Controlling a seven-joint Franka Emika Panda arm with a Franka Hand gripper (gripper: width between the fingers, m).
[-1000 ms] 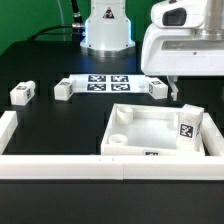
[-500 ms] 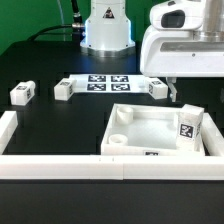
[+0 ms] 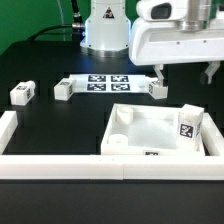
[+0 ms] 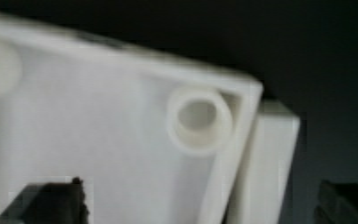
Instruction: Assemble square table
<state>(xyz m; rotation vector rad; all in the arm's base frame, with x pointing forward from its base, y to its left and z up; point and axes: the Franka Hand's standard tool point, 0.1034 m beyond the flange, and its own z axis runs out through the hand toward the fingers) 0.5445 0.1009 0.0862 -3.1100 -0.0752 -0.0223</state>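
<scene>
The square table's white tabletop [image 3: 150, 133] lies tray-side up at the exterior view's right, with round sockets in its corners. One tagged leg [image 3: 188, 122] stands at its right edge. Three more legs lie loose: two [image 3: 22, 93] [image 3: 64, 90] at the left and one [image 3: 157, 88] by the marker board. My gripper [image 3: 185, 74] hangs open above the tabletop's far right corner, holding nothing. In the wrist view the tabletop [image 4: 105, 120] and two sockets show, blurred, with my gripper [image 4: 202, 205] spread wide over them. A white piece [image 4: 275, 160] lies beside the rim; which part it is I cannot tell.
The marker board [image 3: 105, 82] lies at the back middle, in front of the robot base [image 3: 105, 30]. Long white border walls run along the front [image 3: 100, 166], the left [image 3: 8, 125] and the right [image 3: 216, 150] of the black table.
My gripper has shifted slightly toward the exterior view's left; both fingers now show. The parts have not moved.
</scene>
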